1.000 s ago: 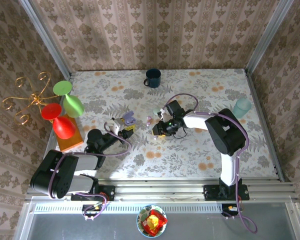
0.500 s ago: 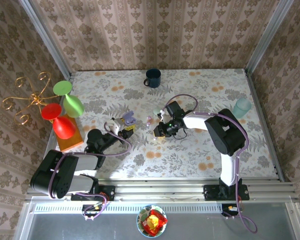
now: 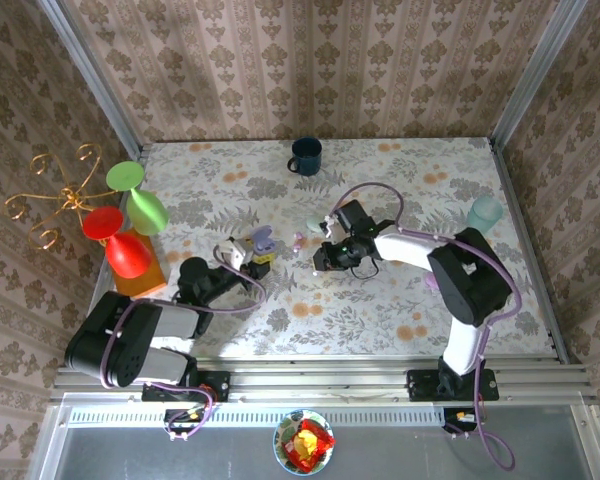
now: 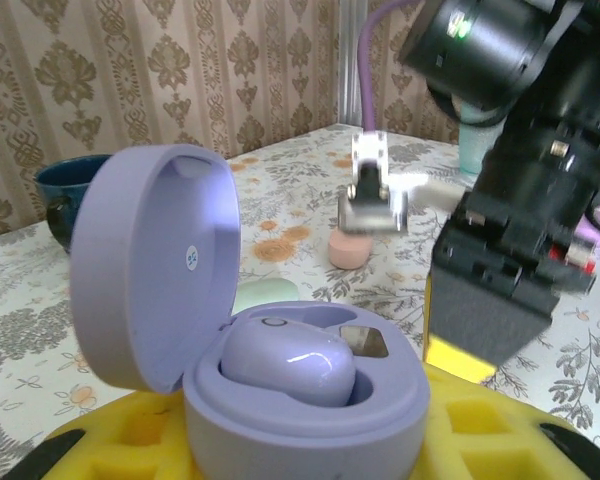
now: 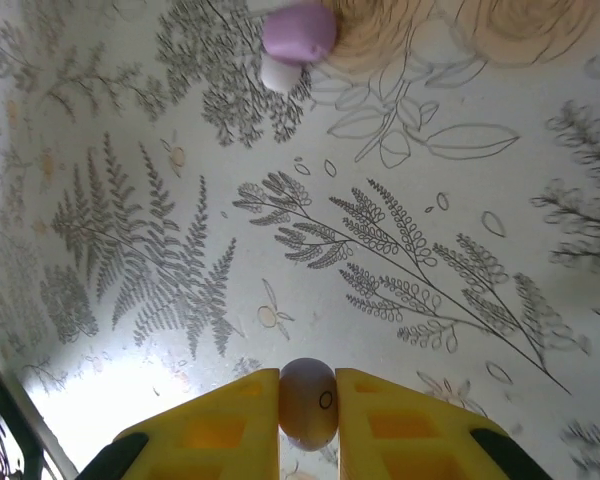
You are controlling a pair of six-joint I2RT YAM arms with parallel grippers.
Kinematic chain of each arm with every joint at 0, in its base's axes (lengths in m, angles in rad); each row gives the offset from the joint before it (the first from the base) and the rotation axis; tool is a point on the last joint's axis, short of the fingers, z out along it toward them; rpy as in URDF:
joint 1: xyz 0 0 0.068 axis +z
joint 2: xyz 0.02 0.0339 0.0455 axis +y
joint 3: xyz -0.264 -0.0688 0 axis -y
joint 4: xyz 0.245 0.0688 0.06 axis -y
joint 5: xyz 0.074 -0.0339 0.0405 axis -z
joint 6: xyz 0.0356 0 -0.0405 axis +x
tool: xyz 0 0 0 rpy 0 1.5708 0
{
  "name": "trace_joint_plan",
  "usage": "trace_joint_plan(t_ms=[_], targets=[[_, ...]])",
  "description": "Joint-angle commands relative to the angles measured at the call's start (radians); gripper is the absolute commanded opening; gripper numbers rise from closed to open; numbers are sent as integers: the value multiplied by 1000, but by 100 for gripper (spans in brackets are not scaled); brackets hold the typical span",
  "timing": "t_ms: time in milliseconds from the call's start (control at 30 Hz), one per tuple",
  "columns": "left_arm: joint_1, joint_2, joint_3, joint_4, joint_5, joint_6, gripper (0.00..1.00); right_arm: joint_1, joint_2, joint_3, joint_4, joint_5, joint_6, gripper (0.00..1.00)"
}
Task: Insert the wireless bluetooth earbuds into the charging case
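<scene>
Right wrist: earbud [image 5: 307,408] lengthwise in tool [image 5: 307,376]

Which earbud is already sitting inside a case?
The lilac earbud, nestled in the open lilac case; the pale earbud is pinched in the right gripper instead.

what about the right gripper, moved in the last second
Yes: the right gripper edged slightly right, away from the small pink piece, and shut on a pale earbud.
</scene>
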Motion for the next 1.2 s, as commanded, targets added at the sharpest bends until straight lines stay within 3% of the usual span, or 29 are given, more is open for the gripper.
trace_joint_plan(t_ms=[0,200,500,1167], targets=[[-22,21,34,30,25,50,34,1,-109,-19,-34,65,-6,20],[-50,61,53,30,24,82,34,13,-234,6,-95,70,-15,20],[-99,135,105,30,140,43,34,79,-303,117,-155,112,-92,20],[-104,139,126,31,185,-3,34,146,-215,205,-167,126,-160,20]])
